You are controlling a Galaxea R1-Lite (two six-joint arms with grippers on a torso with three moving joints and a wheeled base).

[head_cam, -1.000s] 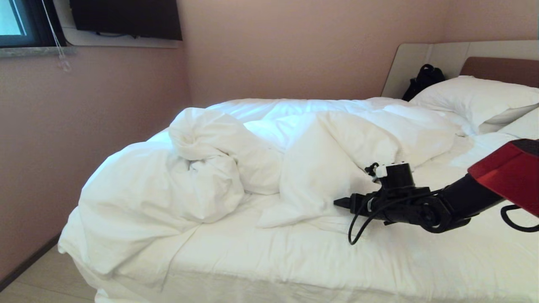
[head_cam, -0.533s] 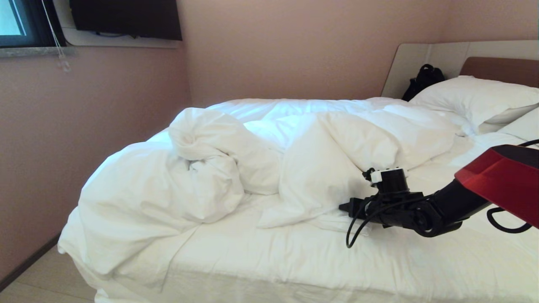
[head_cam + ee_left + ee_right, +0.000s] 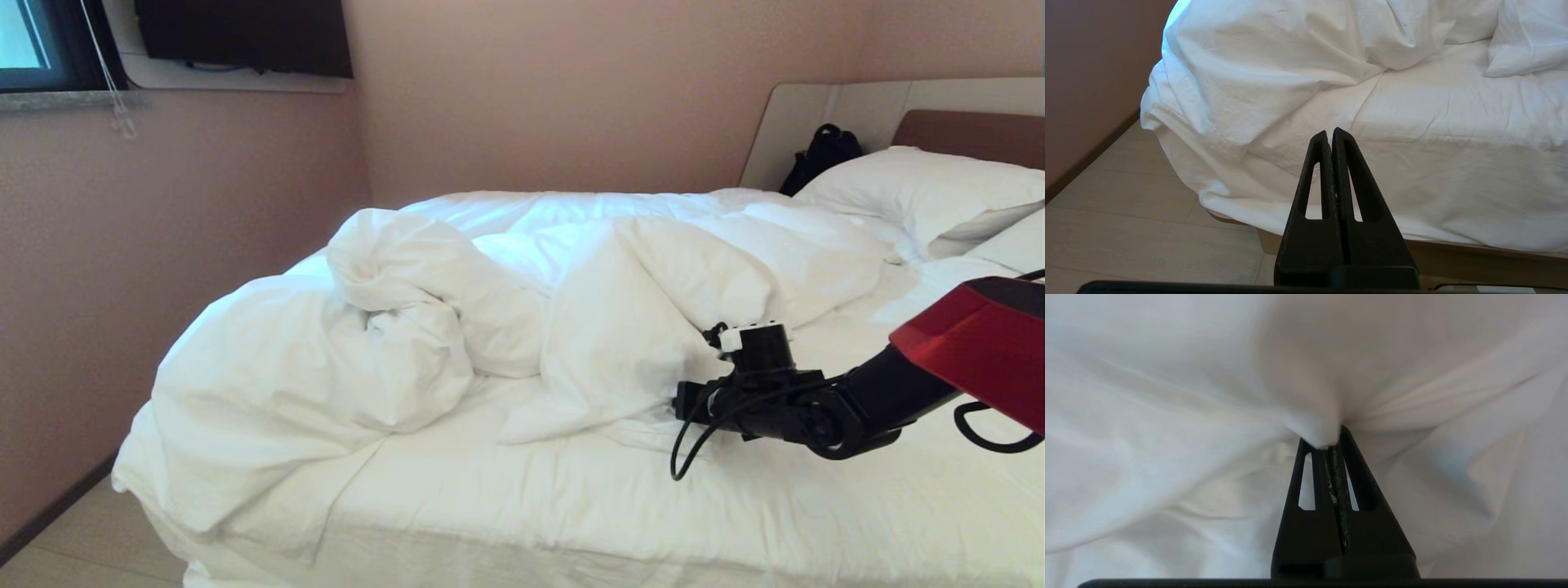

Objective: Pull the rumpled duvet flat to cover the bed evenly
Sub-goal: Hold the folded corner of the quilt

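White duvet (image 3: 620, 327) heaped rumpled across bed (image 3: 571, 506); right gripper (image 3: 1327, 443) clenched on a duvet fold; left gripper (image 3: 1329, 134) pressed closed, empty, off the bedside.

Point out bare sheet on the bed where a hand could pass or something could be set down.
Free: the sheet strip along the near edge, between the duvet heap and the bed's side, left of the right gripper, which is pinching a duvet fold. Crowded: the far half under the duvet, and the pillows by the headboard.
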